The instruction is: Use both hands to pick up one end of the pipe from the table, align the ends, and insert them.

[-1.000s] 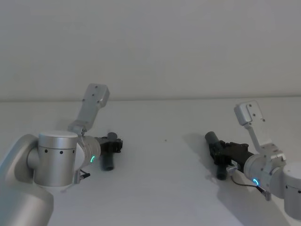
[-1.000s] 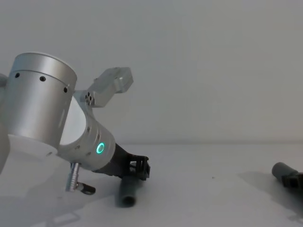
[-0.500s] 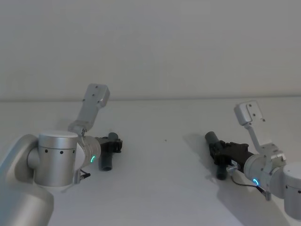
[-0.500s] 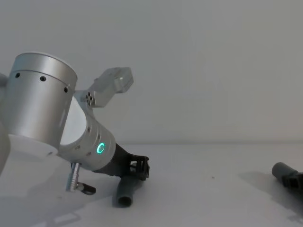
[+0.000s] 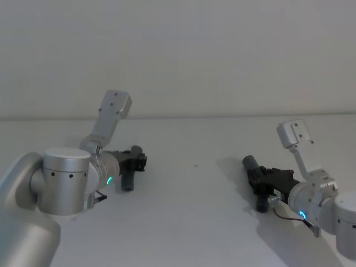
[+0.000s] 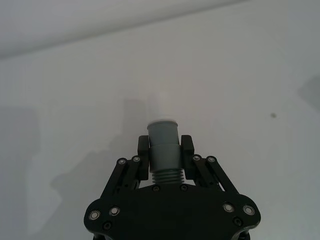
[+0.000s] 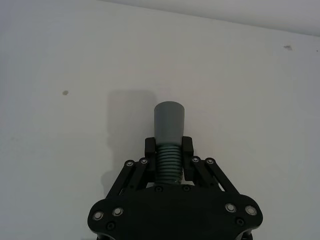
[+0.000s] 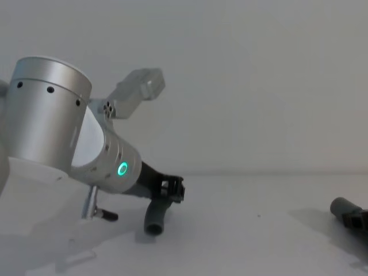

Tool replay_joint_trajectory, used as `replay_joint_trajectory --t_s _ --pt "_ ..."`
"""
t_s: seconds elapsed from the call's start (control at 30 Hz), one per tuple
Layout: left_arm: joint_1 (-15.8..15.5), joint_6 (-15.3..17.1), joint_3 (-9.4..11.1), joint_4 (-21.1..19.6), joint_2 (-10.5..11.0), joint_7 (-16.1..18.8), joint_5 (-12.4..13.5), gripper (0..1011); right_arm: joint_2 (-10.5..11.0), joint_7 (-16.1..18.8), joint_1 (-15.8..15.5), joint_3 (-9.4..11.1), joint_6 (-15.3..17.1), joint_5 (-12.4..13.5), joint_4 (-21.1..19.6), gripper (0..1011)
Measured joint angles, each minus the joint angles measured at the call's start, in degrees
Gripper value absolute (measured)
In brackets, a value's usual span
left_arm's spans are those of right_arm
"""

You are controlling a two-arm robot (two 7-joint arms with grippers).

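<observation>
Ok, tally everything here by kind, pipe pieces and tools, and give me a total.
Pipe pieces: 2 (left piece, right piece)
Tools: 2 (left tool, right tool), each shut on its piece
Total: 4

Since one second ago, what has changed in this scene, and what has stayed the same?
The left end effector, shut on one pipe piece, has risen slightly, which has raised the piece's lower end further from the table. The right end effector stayed in place, shut on the other pipe piece. The left piece was newly grasped, and nothing was released.
</observation>
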Motion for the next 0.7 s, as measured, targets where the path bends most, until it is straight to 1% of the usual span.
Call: replay_joint_trajectory --t_s 0.07,0.13,0.23,0.27,0.3,0.37,0.43,0.57,0.7 --pt "-0.2 -0.3 0.2 0.1 0.2 -0.3 0.1 358 0.0 0.0 0.0 0.0 0.0 0.0 0.0 264" --pt "-1.1 -2.1 1.1 0.4 1.2 -2.0 0.6 357 0.0 0.0 0.0 0.0 0.0 0.0 0.0 262" --pt "-1.9 -3.4 1.8 0.6 1.9 -3.4 1.0 358 0.0 0.0 0.0 0.0 0.0 0.0 0.0 262" --pt "-2.5 -4.4 2.4 0.8 2.5 -4.5 1.4 358 0.0 0.0 0.0 0.0 0.0 0.0 -0.1 264" --pt "-2.5 -4.4 2.4 0.8 2.5 -4.5 1.4 358 0.0 0.0 0.0 0.0 0.0 0.0 -0.1 264" --pt "-3.8 -6.4 3.6 1.2 3.5 -6.6 2.0 358 0.2 0.0 -0.1 -0.2 -0.4 -0.4 -0.2 264" --pt "-4.4 -7.4 4.1 1.4 4.0 -7.6 2.4 358 0.3 0.0 -0.1 -0.4 -0.8 -0.7 -0.3 262" --pt "-6.0 -9.9 5.7 2.0 5.4 -10.4 3.4 358 0.7 0.0 -0.3 -0.8 -2.3 -1.6 -0.8 264" --pt "-8.1 -13.1 7.6 2.6 7.0 -13.8 4.7 358 1.5 0.2 -0.4 -1.3 -4.6 -2.8 -1.5 262"
